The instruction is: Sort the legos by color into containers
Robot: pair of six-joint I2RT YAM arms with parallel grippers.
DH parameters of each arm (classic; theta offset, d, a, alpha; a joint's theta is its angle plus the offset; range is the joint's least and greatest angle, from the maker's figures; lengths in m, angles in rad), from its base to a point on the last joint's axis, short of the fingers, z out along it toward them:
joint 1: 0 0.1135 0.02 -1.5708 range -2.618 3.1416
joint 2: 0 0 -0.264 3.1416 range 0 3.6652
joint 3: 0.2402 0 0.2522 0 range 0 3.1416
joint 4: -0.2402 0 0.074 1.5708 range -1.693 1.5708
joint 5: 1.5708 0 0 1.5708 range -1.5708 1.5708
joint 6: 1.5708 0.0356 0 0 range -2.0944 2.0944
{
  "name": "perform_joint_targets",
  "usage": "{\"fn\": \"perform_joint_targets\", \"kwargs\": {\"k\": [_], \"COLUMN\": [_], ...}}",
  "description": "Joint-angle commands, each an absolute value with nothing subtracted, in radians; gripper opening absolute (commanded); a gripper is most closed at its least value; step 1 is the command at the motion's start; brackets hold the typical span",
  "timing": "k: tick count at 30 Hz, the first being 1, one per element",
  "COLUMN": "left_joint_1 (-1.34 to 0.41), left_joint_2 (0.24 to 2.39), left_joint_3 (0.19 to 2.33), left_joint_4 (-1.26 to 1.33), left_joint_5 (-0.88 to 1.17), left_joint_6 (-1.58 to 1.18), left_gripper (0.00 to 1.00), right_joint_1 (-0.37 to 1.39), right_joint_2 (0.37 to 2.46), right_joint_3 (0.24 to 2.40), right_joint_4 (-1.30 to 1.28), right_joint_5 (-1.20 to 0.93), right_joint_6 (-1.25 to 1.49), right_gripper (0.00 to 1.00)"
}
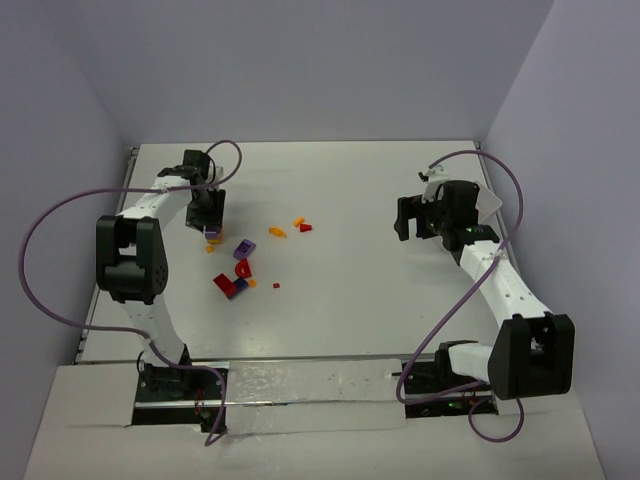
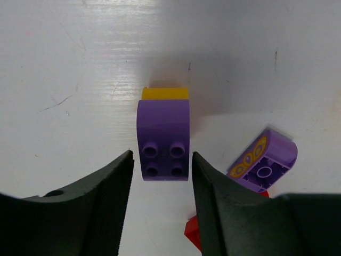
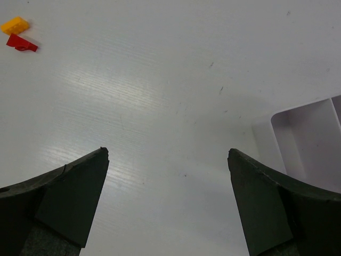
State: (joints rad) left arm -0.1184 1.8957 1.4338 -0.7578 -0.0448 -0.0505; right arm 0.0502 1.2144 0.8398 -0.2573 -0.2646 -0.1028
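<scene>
Purple lego point(image 2: 163, 144) sits on an orange piece between the spread fingers of the left pincer point(image 2: 161, 160), seemingly untouched. Looks light, hard and slick, so squeeze its flat sides. Orange piece point(image 2: 164, 93) pokes out from under its far end, and a second purple piece point(image 2: 264, 160) crowds one finger. Right pincer point(image 3: 168, 154) gapes empty, container point(image 3: 309, 144) to its right.

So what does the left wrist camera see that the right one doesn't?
Only the left wrist view: a purple lego between the left hand's open fingers, an orange piece under it, a second purple lego and a red bit. Only the right wrist view: a white container, plus an orange lego beside a red lego. Both: the white table; the right hand is open too.
</scene>
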Motion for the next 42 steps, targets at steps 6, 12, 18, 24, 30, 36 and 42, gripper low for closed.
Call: {"fn": "perform_joint_targets", "kwargs": {"k": [6, 12, 18, 24, 30, 36, 42], "left_joint_1": [-0.123, -0.123, -0.111, -0.078, -0.086, -0.136, -0.203], "left_joint_2": [1.906, 1.886, 1.789, 1.539, 1.304, 1.252, 1.225], "left_joint_3": [1.472, 1.477, 1.475, 1.397, 1.199, 1.145, 1.118], "left_joint_4": [-0.755, -0.755, -0.733, -0.593, -0.333, -0.291, -0.327], "left_joint_5": [-0.064, -0.052, 0.205, 0.698, 1.024, 1.217, 1.271], "left_joint_6": [-0.059, -0.055, -0.012, 0.094, 0.011, -0.023, 0.032], "left_gripper": [0.53, 0.33, 0.0, 0.0, 0.0, 0.0, 0.0], "right_joint_1": [0.056, 0.057, 0.073, 0.134, 0.246, 0.392, 0.498], "right_joint_2": [1.208, 1.211, 1.203, 1.294, 1.364, 1.386, 1.433], "right_joint_3": [0.891, 0.893, 0.94, 1.139, 1.258, 1.378, 1.453], "right_joint_4": [-0.256, -0.256, -0.301, -0.42, -0.384, -0.39, -0.455], "right_joint_5": [-0.28, -0.289, -0.421, -0.781, -1.008, -1.032, -1.022], "right_joint_6": [-0.11, -0.107, -0.106, -0.064, 0.097, 0.122, 0.071], "right_gripper": [1.0, 1.0, 1.0, 1.0, 0.97, 0.92, 0.89]}}
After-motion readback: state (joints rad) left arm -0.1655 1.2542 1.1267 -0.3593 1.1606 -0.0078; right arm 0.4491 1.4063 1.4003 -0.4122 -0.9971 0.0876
